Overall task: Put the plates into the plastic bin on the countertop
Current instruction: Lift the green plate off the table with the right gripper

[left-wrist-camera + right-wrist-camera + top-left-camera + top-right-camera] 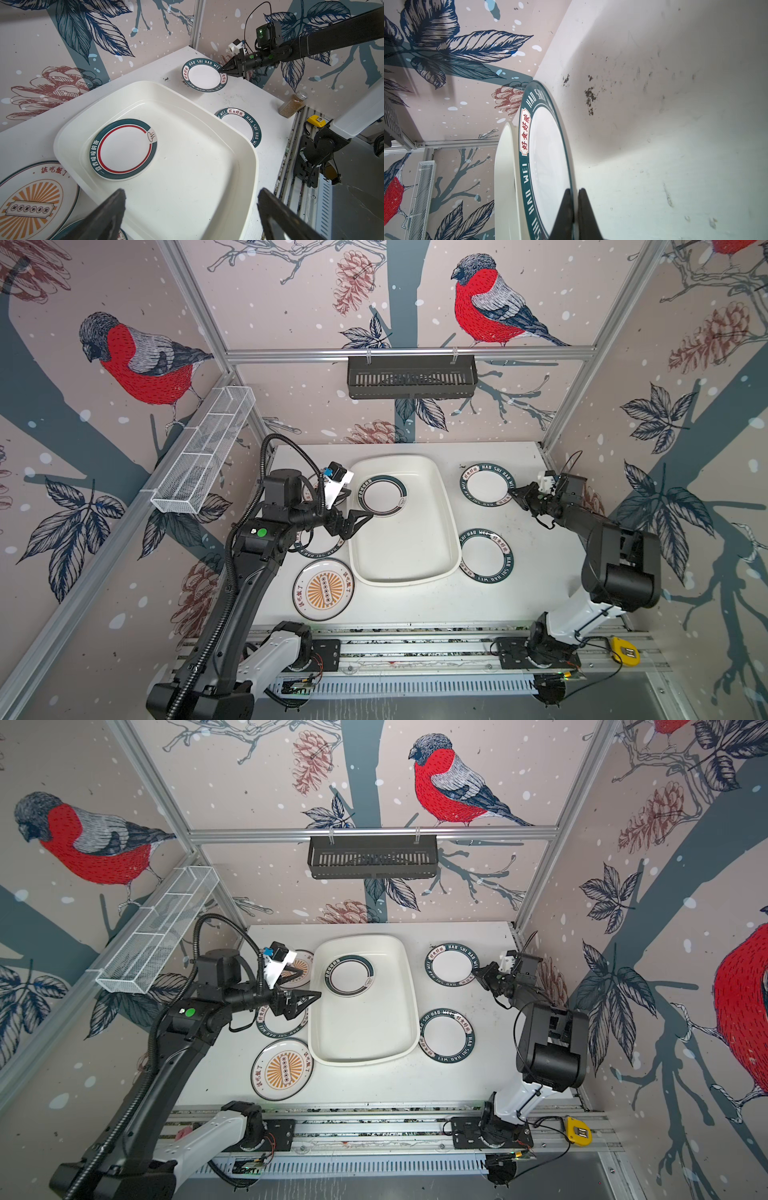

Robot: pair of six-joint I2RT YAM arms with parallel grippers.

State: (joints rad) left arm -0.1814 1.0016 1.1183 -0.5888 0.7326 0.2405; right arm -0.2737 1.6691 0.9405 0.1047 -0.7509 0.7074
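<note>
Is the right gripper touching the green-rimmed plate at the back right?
Touching. The right wrist view shows the right gripper with jaws shut on the rim of the plate.

A large white rectangular plastic bin (407,539) sits mid-countertop (415,605), nearer the back edge. In its back left part lies a round white red-ringed plate (382,495). Right of the bin lie two round white plates with green lettered rims. The back lettered plate (484,484) is toward the back right corner, and the front lettered plate (486,556) is just beside the bin's front right corner. Left of the bin, from back to front, lie a white orange-sunburst back plate (31,197), a third lettered plate (318,551) and a front sunburst plate (323,590).
</note>
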